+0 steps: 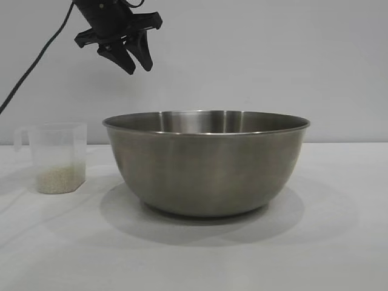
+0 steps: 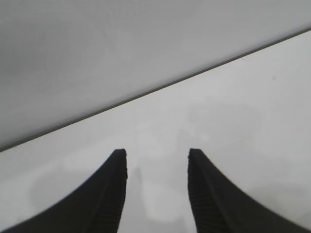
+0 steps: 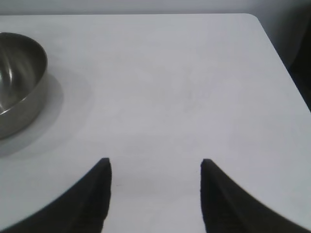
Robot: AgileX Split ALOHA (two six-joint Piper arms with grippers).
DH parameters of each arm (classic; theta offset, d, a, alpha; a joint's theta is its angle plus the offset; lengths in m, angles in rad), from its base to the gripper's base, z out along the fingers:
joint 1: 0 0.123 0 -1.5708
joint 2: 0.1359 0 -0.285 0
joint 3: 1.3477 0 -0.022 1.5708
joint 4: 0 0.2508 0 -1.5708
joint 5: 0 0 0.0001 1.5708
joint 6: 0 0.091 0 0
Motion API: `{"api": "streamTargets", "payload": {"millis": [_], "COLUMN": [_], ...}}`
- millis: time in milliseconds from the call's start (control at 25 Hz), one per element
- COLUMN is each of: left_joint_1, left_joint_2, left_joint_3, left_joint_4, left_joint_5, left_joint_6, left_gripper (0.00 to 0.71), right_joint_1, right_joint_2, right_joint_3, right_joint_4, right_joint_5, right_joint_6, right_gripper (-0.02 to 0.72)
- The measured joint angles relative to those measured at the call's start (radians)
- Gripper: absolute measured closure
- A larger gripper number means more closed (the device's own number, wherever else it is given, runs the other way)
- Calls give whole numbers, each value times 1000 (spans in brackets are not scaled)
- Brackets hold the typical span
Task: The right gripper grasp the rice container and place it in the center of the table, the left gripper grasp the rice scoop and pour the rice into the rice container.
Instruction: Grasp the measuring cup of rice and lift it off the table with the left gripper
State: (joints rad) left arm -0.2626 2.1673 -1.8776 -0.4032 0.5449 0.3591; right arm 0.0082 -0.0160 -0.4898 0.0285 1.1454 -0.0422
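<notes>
Scoop sits low beside bowl, clear of left gripper (parted, empty); right gripper parted.

Brushed, softly shiny steel on the bowl. Translucent, cloudy plastic on the scoop beside the bowl. Smooth matt white table. Ribbed matt black finger pads.

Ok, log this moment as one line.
left gripper open, raised clear of rice scoop | right gripper open, off steel bowl | rice unpoured
</notes>
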Motion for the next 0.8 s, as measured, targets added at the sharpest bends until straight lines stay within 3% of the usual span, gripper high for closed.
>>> {"api": "streamTargets", "payload": {"millis": [200, 320, 560, 680, 800], "left_joint_1": [0, -2, -61, -91, -93], "left_joint_2": [-68, -153, -361, -429, -460], "left_joint_3": [27, 122, 492, 653, 742], "left_joint_4": [-3, -78, -356, -418, -436], "left_joint_5": [-39, -141, -437, -538, -592], "left_joint_6": [75, 189, 674, 753, 710], "left_gripper": [435, 435, 435, 435, 435], "right_joint_1": [0, 0, 0, 0, 0], "right_joint_2": [0, 0, 0, 0, 0], "right_joint_3": [0, 0, 0, 0, 0], "right_joint_4": [0, 0, 0, 0, 0], "right_joint_5": [-2, -2, -2, -2, -2], "right_joint_6": [0, 0, 0, 0, 0], "right_gripper": [317, 317, 317, 317, 317]}}
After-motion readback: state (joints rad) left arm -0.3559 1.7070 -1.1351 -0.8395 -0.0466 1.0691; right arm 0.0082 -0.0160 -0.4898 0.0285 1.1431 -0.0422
